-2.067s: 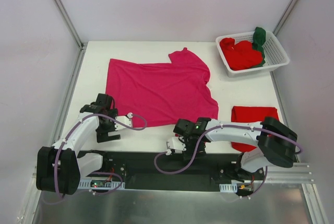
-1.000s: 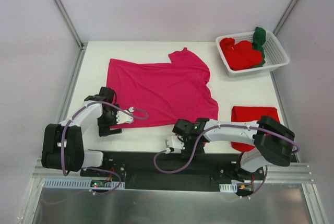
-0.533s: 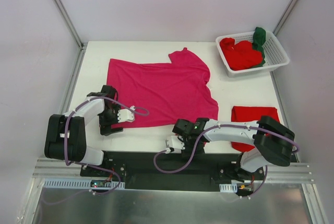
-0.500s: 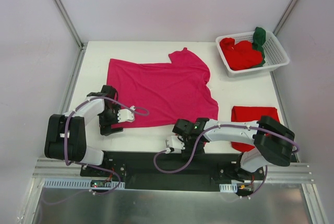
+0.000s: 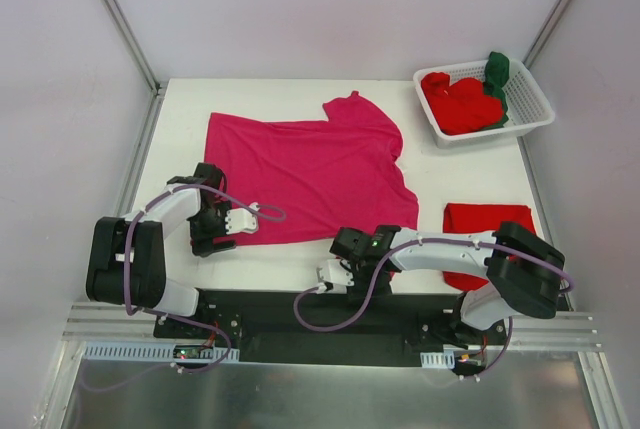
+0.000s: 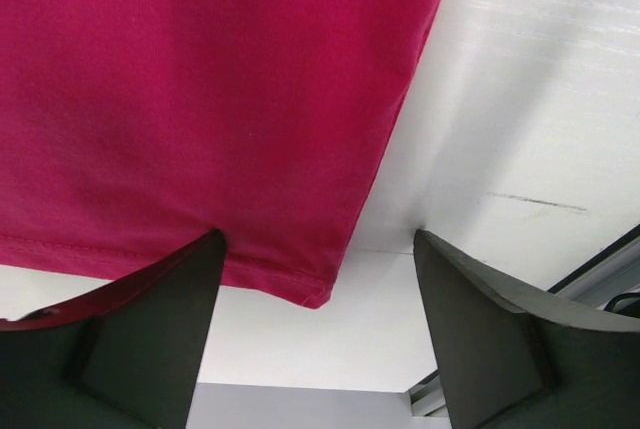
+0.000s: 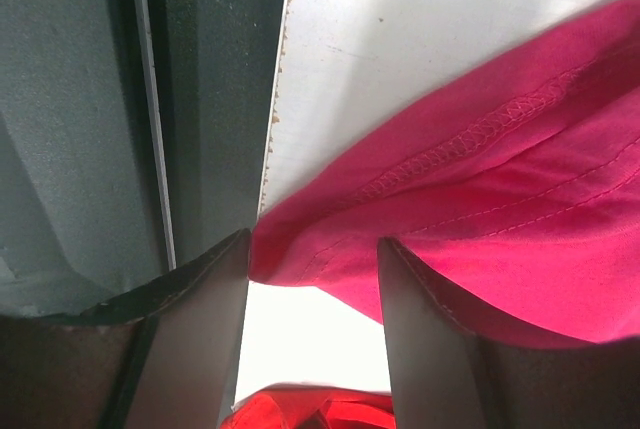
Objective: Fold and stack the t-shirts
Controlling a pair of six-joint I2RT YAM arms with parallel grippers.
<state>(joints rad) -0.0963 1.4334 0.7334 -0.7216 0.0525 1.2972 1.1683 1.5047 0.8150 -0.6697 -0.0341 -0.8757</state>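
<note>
**A:** Where does the shirt lie?

**B:** The magenta-pink short-sleeved cloth t-shirt is spread flat mid-table, with one straight edge running along the near side towards the arms.

**A:** And the left fingers?

**B:** They are spread wide. In the left wrist view the near-left corner of the pink shirt lies in the gap between them. One finger overlaps the stitched edge and the other stands on bare white table.

**A:** The right fingers?

**B:** They are apart too, but the gap is narrower. A rolled edge of the pink cloth fills it, just beside the table's near edge and the dark base rail.

**A:** Is there room around it?

**B:** There are bare strips of table along the left side, along the far side, and between the shirt and the white slotted plastic basket in the far-right corner. The basket holds crumpled bright red shirts and a dark green one.

**A:** Is anything folded?

**B:** A flat folded red t-shirt sits near-right, partly under the right arm and apart from the pink one.
</note>
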